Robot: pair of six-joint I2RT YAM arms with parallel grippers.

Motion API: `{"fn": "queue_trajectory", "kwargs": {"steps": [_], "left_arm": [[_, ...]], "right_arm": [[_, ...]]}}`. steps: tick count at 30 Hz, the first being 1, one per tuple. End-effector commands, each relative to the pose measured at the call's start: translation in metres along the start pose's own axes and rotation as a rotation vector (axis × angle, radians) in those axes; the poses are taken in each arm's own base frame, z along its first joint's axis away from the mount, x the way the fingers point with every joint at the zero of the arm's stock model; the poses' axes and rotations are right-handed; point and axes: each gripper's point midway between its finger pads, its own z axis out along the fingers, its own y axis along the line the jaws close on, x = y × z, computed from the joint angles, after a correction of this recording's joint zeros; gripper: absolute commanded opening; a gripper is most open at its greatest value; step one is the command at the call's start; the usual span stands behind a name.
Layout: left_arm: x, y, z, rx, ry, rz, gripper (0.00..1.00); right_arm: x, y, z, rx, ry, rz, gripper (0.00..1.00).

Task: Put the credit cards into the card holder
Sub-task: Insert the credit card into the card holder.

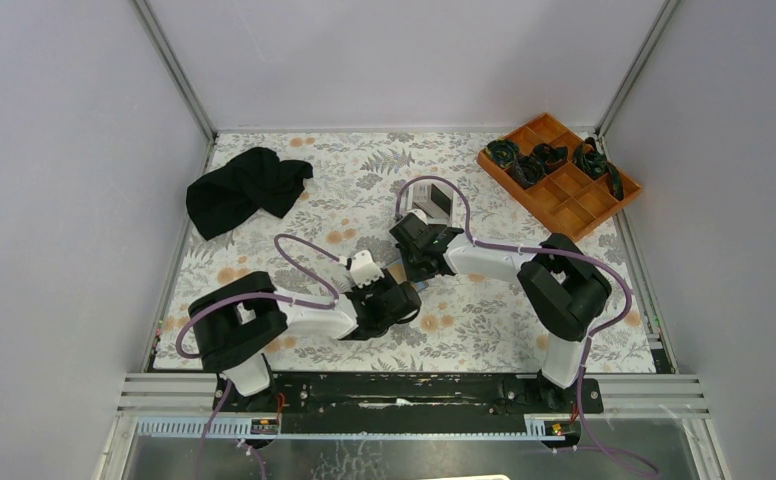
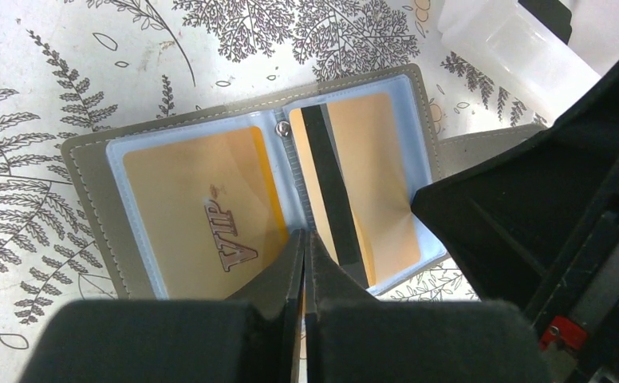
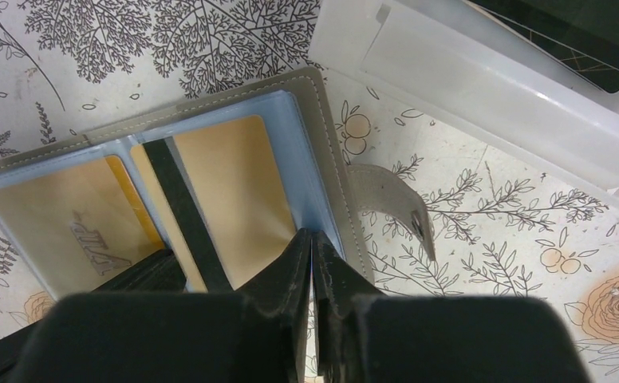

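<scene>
The card holder (image 2: pixel 91 187) lies open on the floral table, grey outside and pale blue inside. Its left sleeve holds an orange-gold credit card marked VIP (image 2: pixel 195 207). A second orange-gold card (image 2: pixel 378 183) sits in the right sleeve, black stripe up. My left gripper (image 2: pixel 305 236) is shut, its tips on the holder's middle fold. My right gripper (image 3: pixel 313 233) is shut too, its tips at the pale blue outer edge of the holder (image 3: pixel 322 136). A black credit card (image 3: pixel 577 32) lies in the white tray. In the top view both grippers (image 1: pixel 404 295) (image 1: pixel 416 258) cover the holder.
The white tray (image 3: pixel 482 80) stands just beyond the holder, close to the right gripper. The holder's grey snap strap (image 3: pixel 394 203) sticks out to the right. An orange compartment tray (image 1: pixel 561 175) is at the back right and a black cloth (image 1: pixel 244 190) at the back left.
</scene>
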Motion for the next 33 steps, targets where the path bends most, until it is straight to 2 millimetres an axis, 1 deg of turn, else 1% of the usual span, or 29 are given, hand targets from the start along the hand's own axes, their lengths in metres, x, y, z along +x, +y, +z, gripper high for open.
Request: {"fn": "queue_trajectory", "kwargs": {"steps": [1,4,7,13,23,26,33], "left_arm": [[0.011,0.013,0.01,-0.038,0.046,0.03,0.01],[0.014,0.017,0.013,-0.046,0.064,0.018,0.0],[0.016,0.019,0.015,-0.047,0.078,0.007,0.0],[0.016,0.021,0.015,-0.048,0.089,0.013,0.0],[0.014,0.029,0.014,-0.057,0.1,0.037,0.0],[0.014,0.031,0.013,-0.061,0.102,0.042,0.0],[0.014,0.031,0.013,-0.058,0.112,0.06,0.0]], "right_arm": [[0.019,0.002,-0.004,-0.021,0.059,0.006,0.13],[0.013,0.002,-0.01,-0.018,0.035,0.008,0.18],[0.003,0.0,-0.016,-0.004,-0.002,0.013,0.2],[-0.016,-0.008,-0.022,0.019,-0.057,0.031,0.21],[-0.041,-0.013,-0.029,0.032,-0.122,0.063,0.2],[-0.043,-0.016,-0.026,0.039,-0.121,0.068,0.19],[-0.038,-0.023,-0.014,0.057,-0.094,0.077,0.17]]}}
